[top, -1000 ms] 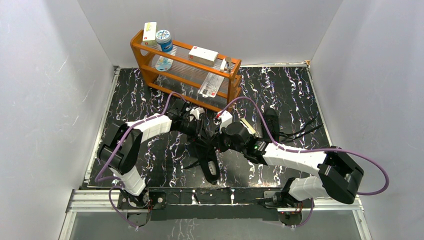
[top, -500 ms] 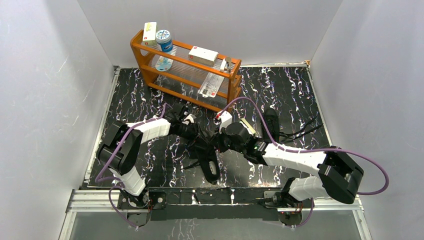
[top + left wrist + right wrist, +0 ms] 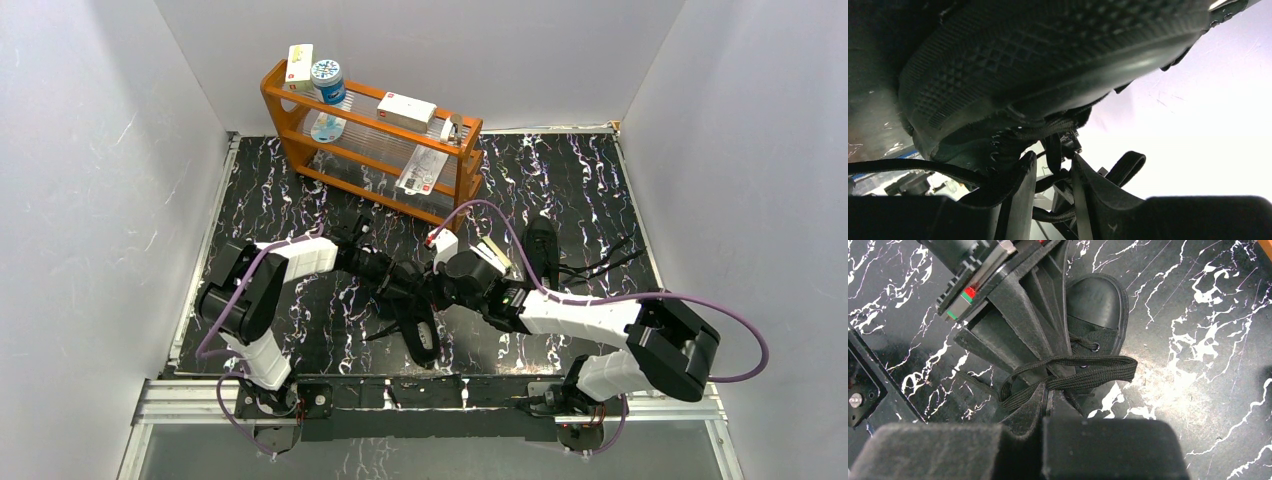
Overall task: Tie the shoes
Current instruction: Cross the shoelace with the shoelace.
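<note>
Nothing legible; print on the white box (image 3: 406,109) is too small.

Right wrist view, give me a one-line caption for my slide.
Right gripper shut on a lace loop above the black sneaker, with the left gripper alongside, marble table beneath.

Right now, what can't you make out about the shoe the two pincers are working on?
- Top view: left pincer and right pincer cover the lacing of the near shoe, so any knot is hidden.
- Left wrist view: the dark, backlit toe and rubber side fill the upper left, hiding much of the shoe's top.
- Right wrist view: the lace vanishes under that pincer's own fingers.
- Top view: laces of the far shoe too thin to read.
</note>
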Controlling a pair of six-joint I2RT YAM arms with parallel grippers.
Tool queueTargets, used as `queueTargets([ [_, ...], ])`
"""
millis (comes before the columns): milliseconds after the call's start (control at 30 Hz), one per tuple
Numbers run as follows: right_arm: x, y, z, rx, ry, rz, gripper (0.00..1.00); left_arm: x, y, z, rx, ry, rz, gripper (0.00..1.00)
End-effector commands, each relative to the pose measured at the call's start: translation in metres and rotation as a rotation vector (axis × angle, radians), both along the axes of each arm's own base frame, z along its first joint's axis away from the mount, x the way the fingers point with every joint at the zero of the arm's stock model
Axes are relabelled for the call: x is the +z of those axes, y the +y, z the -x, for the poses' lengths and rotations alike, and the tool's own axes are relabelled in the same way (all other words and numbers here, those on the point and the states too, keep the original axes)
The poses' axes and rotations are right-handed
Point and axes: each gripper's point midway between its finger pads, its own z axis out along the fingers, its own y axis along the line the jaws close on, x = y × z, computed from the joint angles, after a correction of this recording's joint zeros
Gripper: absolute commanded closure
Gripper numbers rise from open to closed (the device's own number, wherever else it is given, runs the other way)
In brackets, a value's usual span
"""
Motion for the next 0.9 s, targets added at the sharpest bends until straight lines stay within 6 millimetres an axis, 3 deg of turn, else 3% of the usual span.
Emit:
queueTargets([
  [0,0.024,0.013,-0.012,-0.03,-0.077,-0.071,1.0,0.018,-0.009,0.004,-0.029,0.085,0.083,0.69],
  [133,0.031,0.012,-0.015,-0.056,-0.086,-0.096,1.0,0.016,-0.014,0.016,-0.05,0.12,0.076,0.68],
  [267,0.031,0.014,-0.014,-0.053,-0.086,-0.1,1.0,0.018,-0.017,0.014,-0.043,0.127,0.089,0.71],
  [500,0.028,0.013,-0.012,-0.05,-0.08,-0.095,1.0,0.02,-0.019,0.011,-0.031,0.126,0.097,0.86],
  [633,0.029,0.012,-0.011,-0.051,-0.08,-0.091,1.0,0.017,-0.016,0.013,-0.032,0.113,0.083,1.0],
  [767,0.035,0.009,-0.004,-0.028,-0.053,-0.071,1.0,0.011,-0.014,0.008,-0.078,0.025,0.035,1.0],
  [867,0.04,0.006,0.014,0.03,0.024,-0.029,0.71,0.011,-0.013,-0.002,-0.124,-0.104,0.007,1.0],
])
